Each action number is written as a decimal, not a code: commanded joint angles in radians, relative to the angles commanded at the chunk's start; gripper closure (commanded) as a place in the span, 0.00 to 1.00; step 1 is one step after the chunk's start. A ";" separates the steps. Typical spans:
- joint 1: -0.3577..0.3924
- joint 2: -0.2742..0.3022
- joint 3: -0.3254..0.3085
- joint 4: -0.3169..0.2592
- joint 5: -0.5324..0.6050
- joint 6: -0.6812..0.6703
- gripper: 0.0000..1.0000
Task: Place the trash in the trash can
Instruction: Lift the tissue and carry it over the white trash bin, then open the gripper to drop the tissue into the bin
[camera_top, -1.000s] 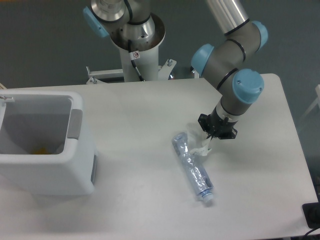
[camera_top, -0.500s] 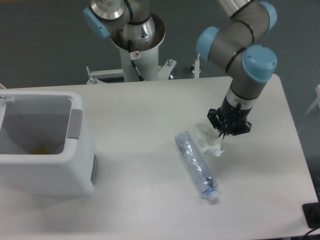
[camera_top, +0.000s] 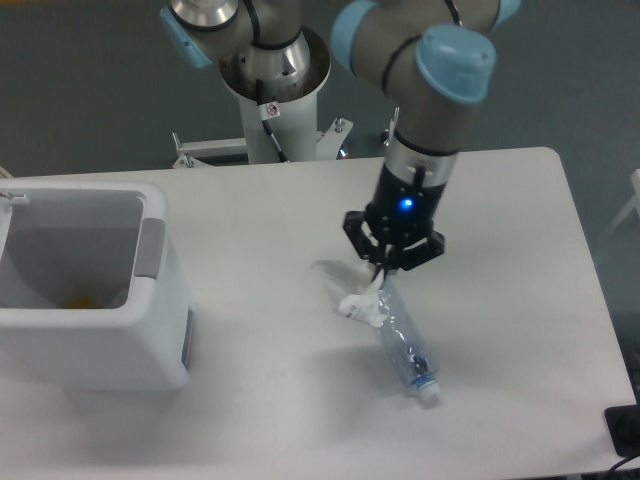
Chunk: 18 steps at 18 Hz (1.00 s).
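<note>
My gripper (camera_top: 382, 276) hangs above the middle of the table and is shut on the whitish wrinkly wrapper wad (camera_top: 352, 296), which dangles below its fingertips with a clear flap trailing left. The clear bluish plastic bottle (camera_top: 404, 340) with a white cap lies on the table just under and right of the wad, cap toward the front. The white boxy trash can (camera_top: 95, 290) with a grey side panel stands at the left edge of the table, well left of the gripper, open at the top.
Something small and orange (camera_top: 78, 298) lies at the bottom of the bin. The robot's base column (camera_top: 272, 90) rises behind the table's back edge. The table's right edge lies far right of the bottle.
The gripper has lifted the wrapper wad and carried it left, from the right of the bottle to above the bottle's upper end. The bottle shifted slightly.
</note>
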 joint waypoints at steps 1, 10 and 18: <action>-0.017 0.008 0.014 0.000 -0.017 -0.011 1.00; -0.214 0.072 0.083 0.003 -0.091 -0.233 1.00; -0.396 0.063 0.072 0.005 -0.091 -0.276 0.20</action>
